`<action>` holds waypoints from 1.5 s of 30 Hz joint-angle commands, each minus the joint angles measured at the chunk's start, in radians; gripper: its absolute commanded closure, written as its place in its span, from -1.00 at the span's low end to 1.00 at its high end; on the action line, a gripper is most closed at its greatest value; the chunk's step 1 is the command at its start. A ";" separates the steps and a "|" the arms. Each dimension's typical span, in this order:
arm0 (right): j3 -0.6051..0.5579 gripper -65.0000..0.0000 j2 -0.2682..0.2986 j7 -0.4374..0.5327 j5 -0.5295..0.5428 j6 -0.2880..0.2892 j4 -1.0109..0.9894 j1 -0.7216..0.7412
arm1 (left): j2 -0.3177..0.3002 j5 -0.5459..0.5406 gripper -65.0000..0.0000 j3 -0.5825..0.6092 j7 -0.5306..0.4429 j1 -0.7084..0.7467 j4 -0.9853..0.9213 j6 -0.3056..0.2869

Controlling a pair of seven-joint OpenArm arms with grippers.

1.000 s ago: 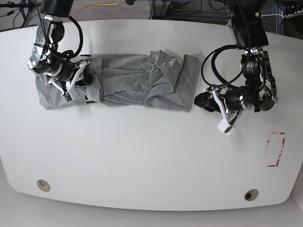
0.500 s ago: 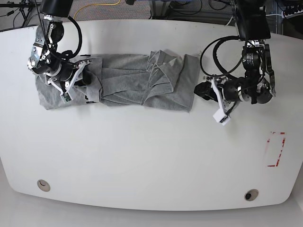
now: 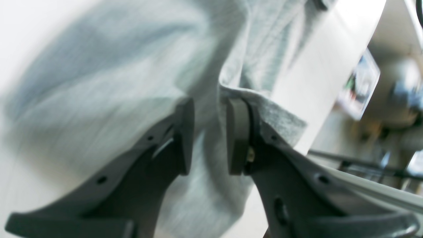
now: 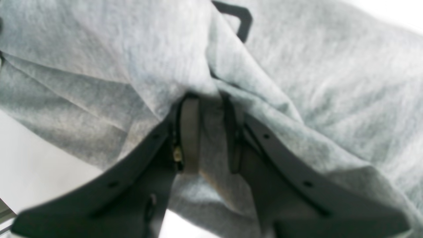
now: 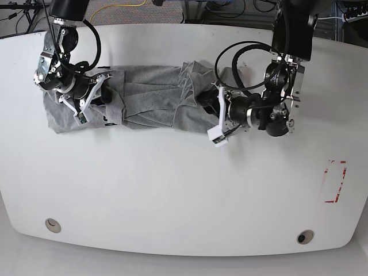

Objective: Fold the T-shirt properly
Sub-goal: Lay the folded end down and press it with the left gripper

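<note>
Left wrist: left gripper (image 3: pixel 206 138) jaws sat astride a fold of the grey T-shirt (image 3: pixel 125 76), narrow gap, grip unclear.
Right wrist: right gripper (image 4: pixel 208 135) pinched shirt cloth.
Base: shirt lay bunched, from left to middle along far side of table (image 5: pixel 172 195).

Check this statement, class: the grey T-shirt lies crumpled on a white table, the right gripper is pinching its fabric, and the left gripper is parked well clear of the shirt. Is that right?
Not quite. The left gripper is not clear of the T-shirt: the base view shows it over the shirt's edge, and the left wrist view shows cloth between its fingers. The white table and the right gripper pinching fabric are correct.
</note>
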 commanded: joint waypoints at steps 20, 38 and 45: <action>0.006 0.60 0.016 0.013 0.012 -0.001 0.021 0.013 | 0.025 0.038 0.56 -0.012 -0.012 -0.125 0.081 -0.121; 0.006 0.60 0.014 0.013 0.012 -0.001 0.024 0.040 | -0.055 0.184 0.57 -0.194 -0.079 0.048 0.079 -0.121; 0.008 0.60 0.014 0.012 0.013 -0.001 0.024 0.057 | -0.087 0.260 0.58 -0.197 -0.096 0.094 0.077 -0.121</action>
